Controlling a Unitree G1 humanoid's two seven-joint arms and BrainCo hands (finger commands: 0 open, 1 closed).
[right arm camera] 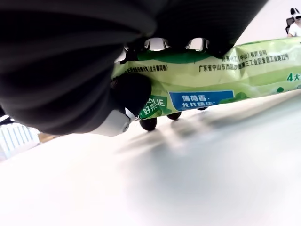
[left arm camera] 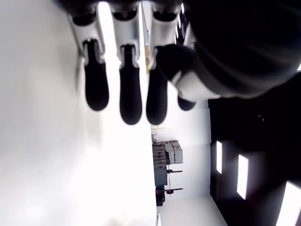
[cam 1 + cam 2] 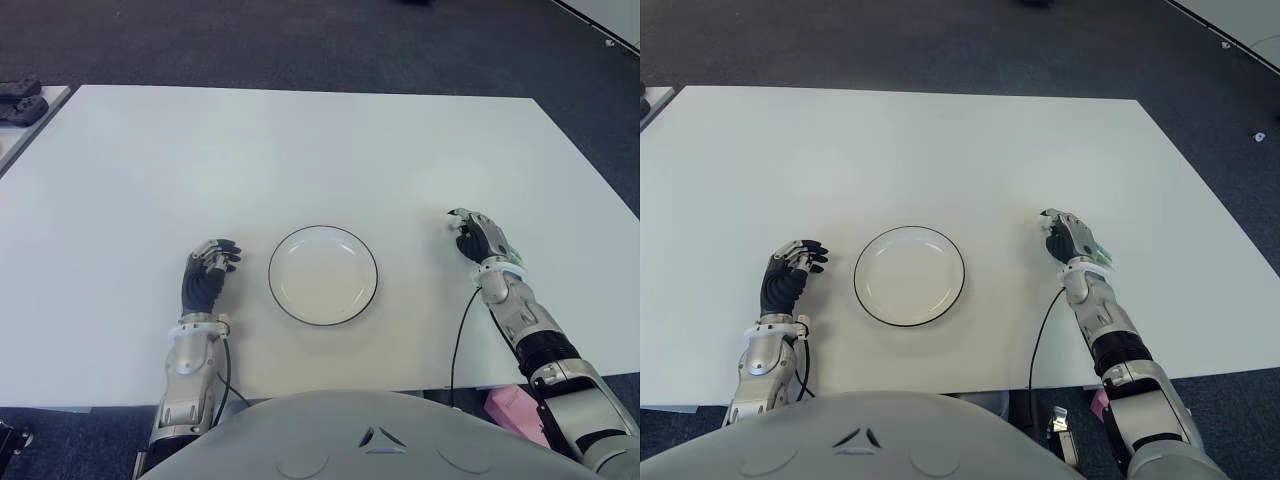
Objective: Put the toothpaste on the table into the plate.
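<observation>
The green toothpaste (image 1: 211,70) was grasped by the right hand (image 3: 482,238), low over the white table (image 3: 300,150), to the right of the plate (image 3: 323,274). The left hand (image 3: 205,275) was seen left of the plate, its fingers relaxed and holding nothing.

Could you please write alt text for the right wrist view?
The right hand grips a green toothpaste tube, fingers curled over it and thumb pressed on its near face. It sits just above the white table, casting a faint shadow.
</observation>
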